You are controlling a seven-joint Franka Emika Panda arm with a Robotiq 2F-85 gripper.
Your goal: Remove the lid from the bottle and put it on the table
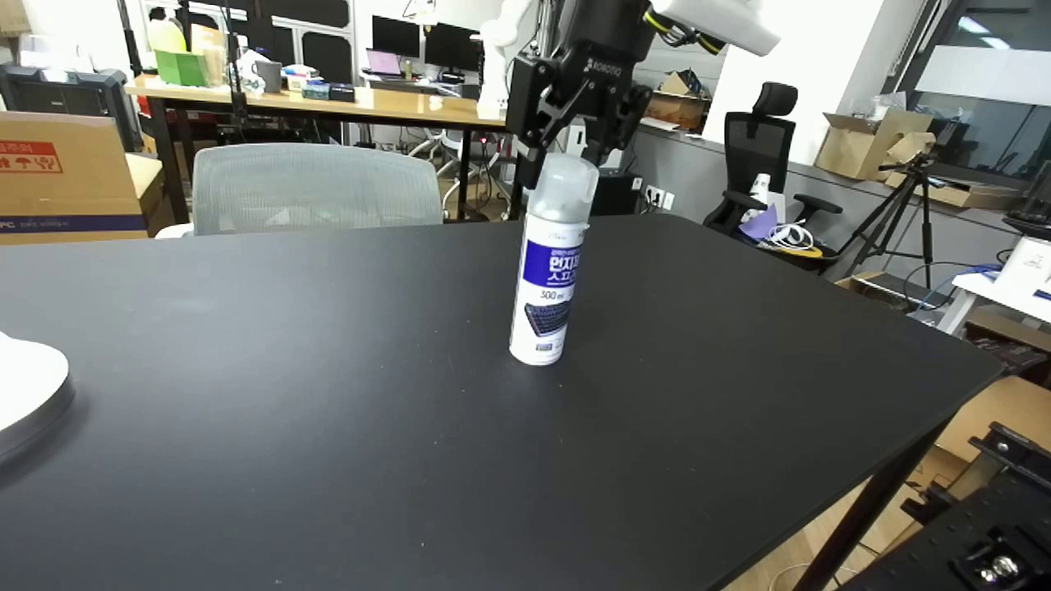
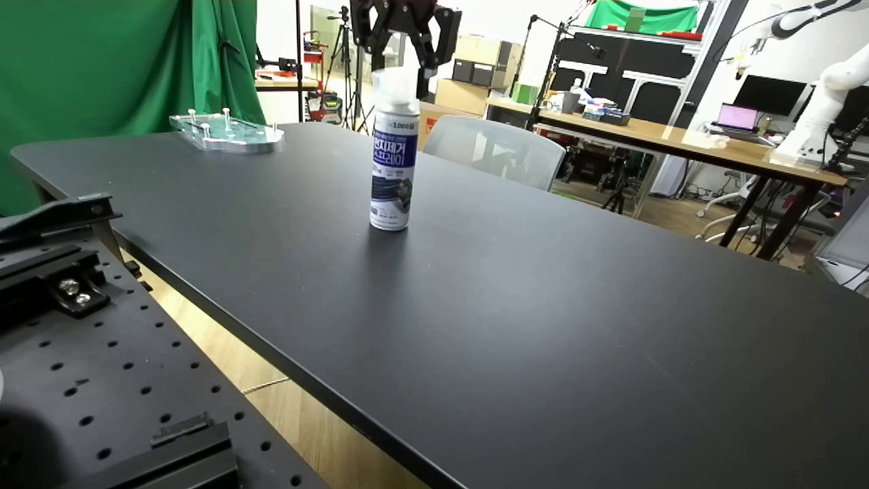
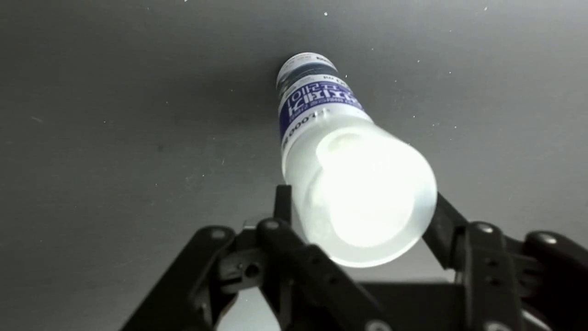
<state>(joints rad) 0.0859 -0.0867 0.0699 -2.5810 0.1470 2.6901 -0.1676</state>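
The white bottle (image 1: 545, 287) with a blue label stands upright on the black table (image 1: 328, 394). It also shows in an exterior view (image 2: 392, 173) and in the wrist view (image 3: 317, 99). The translucent lid (image 1: 564, 189) sits on top of the bottle; it also shows in an exterior view (image 2: 396, 88) and, washed out by glare, in the wrist view (image 3: 367, 184). My gripper (image 1: 561, 170) is open at the lid's height, its fingers on either side of it in the wrist view (image 3: 360, 200). The lid partly hides a finger. I cannot tell whether the fingers touch it.
A clear plate with white pegs (image 2: 231, 132) lies at a table end. A white rounded object (image 1: 29, 386) stands at the table's side. A grey mesh chair (image 1: 316, 189) is behind the table. A black perforated base (image 2: 136, 380) lies beside the table.
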